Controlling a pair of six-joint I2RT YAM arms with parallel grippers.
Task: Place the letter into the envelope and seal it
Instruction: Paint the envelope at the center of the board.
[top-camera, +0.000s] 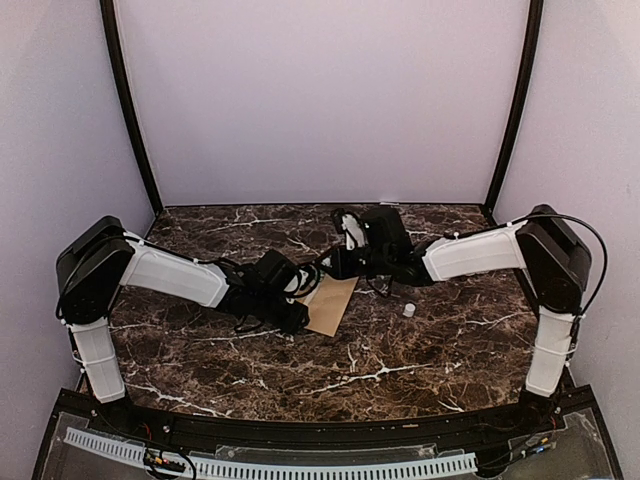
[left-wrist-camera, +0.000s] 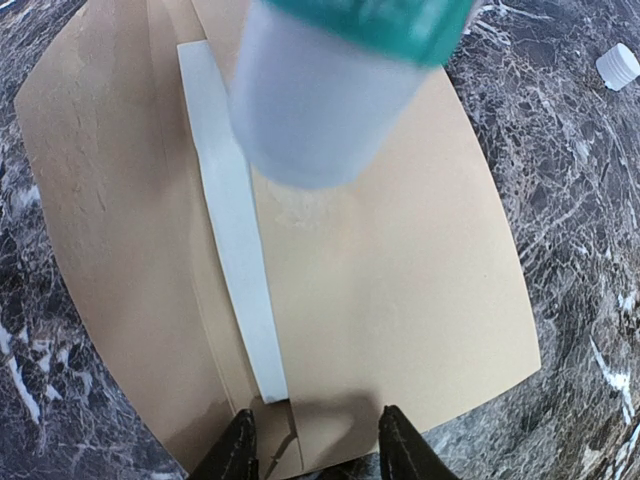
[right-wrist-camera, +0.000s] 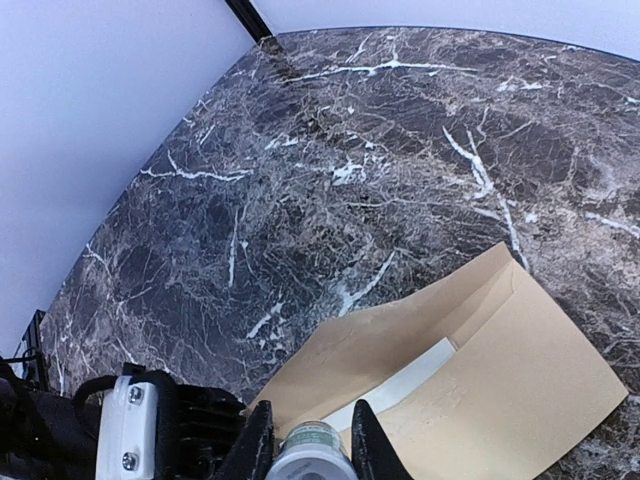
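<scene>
Sealing looks like the step left: the envelope (left-wrist-camera: 400, 300) lies flat on the marble table (top-camera: 450, 350), flap open, with only a white strip (left-wrist-camera: 235, 250) (probably the letter's edge) showing. The right gripper (right-wrist-camera: 310, 440) is clamped on a glue stick (left-wrist-camera: 320, 90) just above the envelope. The left gripper (left-wrist-camera: 318, 445) sits at its near edge, 2 fingers apart.

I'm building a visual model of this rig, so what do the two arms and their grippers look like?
Both arms, the left arm and the right arm, have smooth white shells on the links and bulky black housings at the joints. A thin black cable loops outside the right arm's elbow. The left gripper and right gripper have slim black fingers.
</scene>
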